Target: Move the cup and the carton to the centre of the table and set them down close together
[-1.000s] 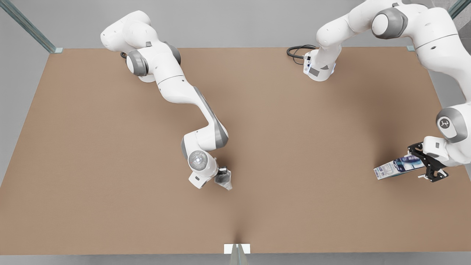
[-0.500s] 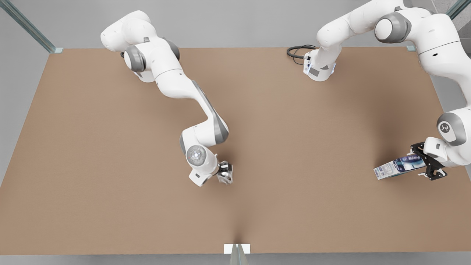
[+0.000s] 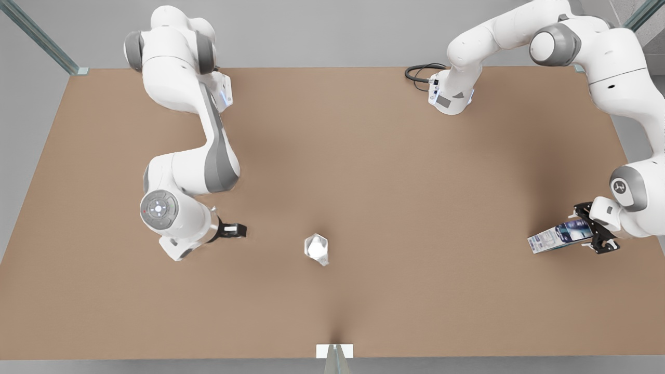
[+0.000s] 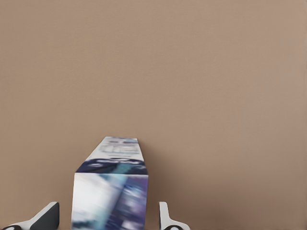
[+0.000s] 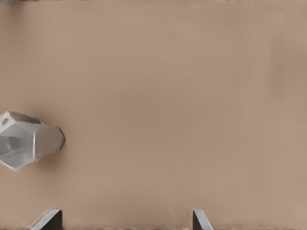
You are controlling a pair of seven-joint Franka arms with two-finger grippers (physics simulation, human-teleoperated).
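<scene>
The silver faceted cup (image 3: 316, 248) stands free on the tan table (image 3: 395, 171) near its centre, and also appears to one side in the right wrist view (image 5: 29, 140). My right gripper (image 3: 236, 229) (image 5: 123, 220) is open and hangs apart from the cup, toward the front view's left. The blue and white carton (image 3: 558, 237) (image 4: 111, 196) lies near the table's edge at the front view's right. My left gripper (image 3: 589, 229) (image 4: 108, 218) straddles one end of the carton, open, with a small gap on each side between fingers and carton.
Both arm bases stand at the table's far edge, with a black cable (image 3: 420, 72) by the base at the front view's right. A small white bracket (image 3: 334, 351) sits at the near edge.
My right gripper has let go of the cup and swung away toward the front view's left, leaving the cup standing. My left gripper has shifted slightly along the carton, which has not moved.
</scene>
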